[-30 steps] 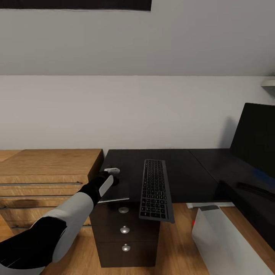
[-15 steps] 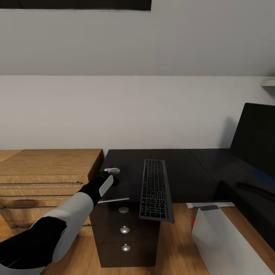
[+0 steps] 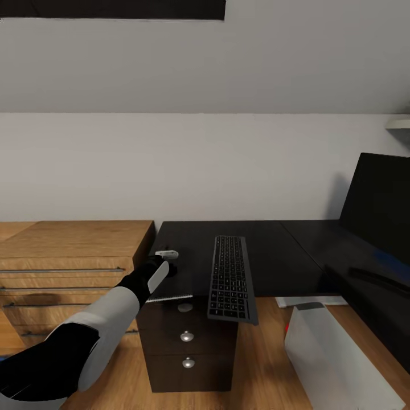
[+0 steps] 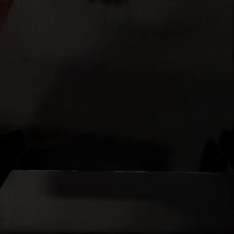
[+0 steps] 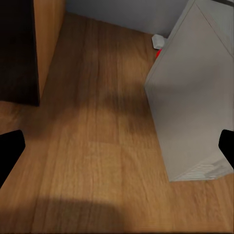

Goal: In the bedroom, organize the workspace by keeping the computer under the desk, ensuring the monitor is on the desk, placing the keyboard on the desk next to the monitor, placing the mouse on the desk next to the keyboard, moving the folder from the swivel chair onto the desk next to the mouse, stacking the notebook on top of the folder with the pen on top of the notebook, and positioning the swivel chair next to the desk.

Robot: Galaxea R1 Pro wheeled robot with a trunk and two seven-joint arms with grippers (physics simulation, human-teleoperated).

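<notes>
Left jaws [image 3: 168,263] sit low at the near corner of the bench [image 3: 267,250]; a small white piece shows there, and whether they grip anything cannot be told. Keyboard [image 3: 229,279] lies just beside them, overhanging the bench edge. Monitor [image 3: 378,210] stands well apart. Right jaws [image 5: 117,146] spread wide, empty, above the floor beside the computer [image 5: 192,92]. Judged step: placing the dark notebook or folder on the bench.
</notes>
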